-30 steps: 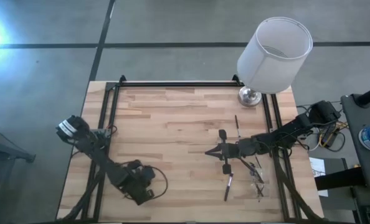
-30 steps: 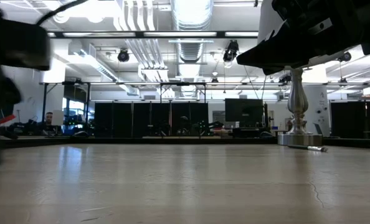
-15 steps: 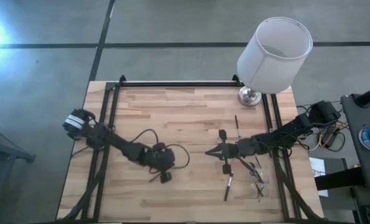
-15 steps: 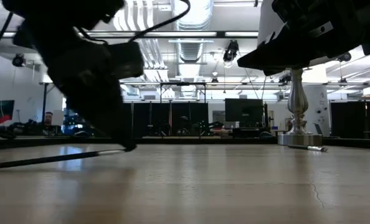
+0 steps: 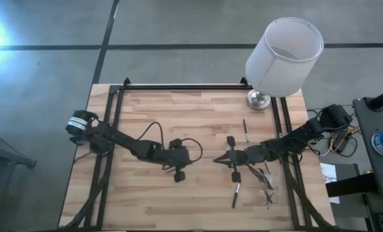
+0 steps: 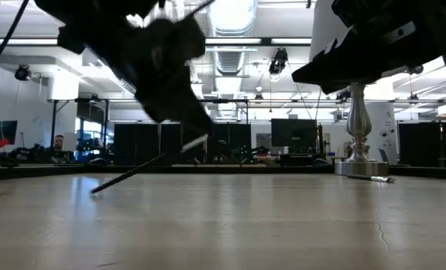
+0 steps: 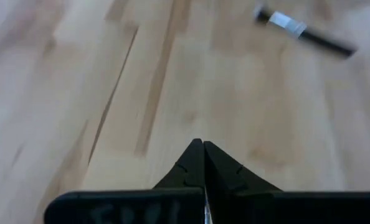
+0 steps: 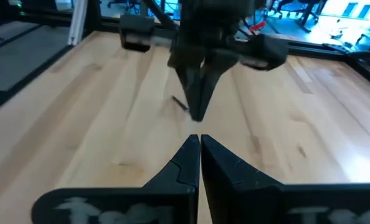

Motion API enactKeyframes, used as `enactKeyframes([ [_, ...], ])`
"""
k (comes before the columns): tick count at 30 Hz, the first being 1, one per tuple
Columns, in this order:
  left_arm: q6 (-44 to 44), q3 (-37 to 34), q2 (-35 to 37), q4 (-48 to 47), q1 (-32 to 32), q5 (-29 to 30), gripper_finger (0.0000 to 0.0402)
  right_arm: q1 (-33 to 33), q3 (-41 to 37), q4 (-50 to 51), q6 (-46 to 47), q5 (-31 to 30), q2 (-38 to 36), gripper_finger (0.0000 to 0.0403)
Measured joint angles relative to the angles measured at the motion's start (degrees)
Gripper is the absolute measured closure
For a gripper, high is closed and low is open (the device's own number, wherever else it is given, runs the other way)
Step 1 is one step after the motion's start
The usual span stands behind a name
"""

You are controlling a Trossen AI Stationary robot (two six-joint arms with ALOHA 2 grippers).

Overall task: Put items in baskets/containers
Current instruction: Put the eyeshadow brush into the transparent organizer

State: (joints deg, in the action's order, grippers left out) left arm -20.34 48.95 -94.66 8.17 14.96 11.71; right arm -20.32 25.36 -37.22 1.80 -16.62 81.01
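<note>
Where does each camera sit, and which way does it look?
High: overhead, straight down on table, both arms.
Low: tabletop height, level across; arms overhead.
Left wrist: on left arm, toward tabletop; shut left gripper.
Right wrist: on right arm, toward left gripper; shut right gripper.
Shared: high and low both show lamp.

You have a pale butcher-block table (image 5: 178, 200) with black rails down both sides and along the far edge. On it, a lone brush (image 5: 245, 131) lies near the lamp base (image 5: 258, 100) at the far right corner. A dark-handled brush (image 5: 236, 193) lies by a clear tray (image 5: 267, 183) of brushes near the right rail.
</note>
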Motion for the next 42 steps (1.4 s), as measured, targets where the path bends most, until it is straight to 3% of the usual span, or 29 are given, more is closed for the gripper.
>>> enactKeyframes([
  [5,3.2,-0.2,2.7,6.5,0.0,0.2,0.0402,-1.8,-0.2,-6.1,1.9,-1.4,2.8,0.0394],
  [10,6.4,-0.3,4.5,13.2,0.2,0.3,0.0402,-2.3,-0.3,-21.9,4.2,-1.4,12.8,0.0394],
  [13,7.1,-0.3,5.0,11.1,0.2,-0.1,0.0402,-2.2,0.6,-27.5,5.9,-1.6,19.2,0.0394],
  [17,3.9,-0.4,4.4,-0.7,0.2,-2.2,0.0401,-2.2,2.3,-27.4,6.6,-1.7,23.0,0.0394],
  [20,1.1,-0.5,2.5,-6.3,0.3,-1.7,0.0395,-2.1,3.1,-25.3,6.2,-1.8,22.7,0.0394],
  [31,0.5,5.5,-7.8,-2.5,1.5,-5.6,0.0327,-2.2,3.1,-12.6,6.8,-4.6,13.4,0.0394],
  [36,1.9,10.4,-13.3,-4.1,2.1,-7.9,0.0319,-2.6,2.6,-12.2,6.8,-4.6,12.7,0.0394],
  [42,2.5,14.3,-16.9,-8.9,1.9,-4.9,0.0319,-3.1,2.6,-10.9,7.1,-4.6,12.8,0.0394],
])
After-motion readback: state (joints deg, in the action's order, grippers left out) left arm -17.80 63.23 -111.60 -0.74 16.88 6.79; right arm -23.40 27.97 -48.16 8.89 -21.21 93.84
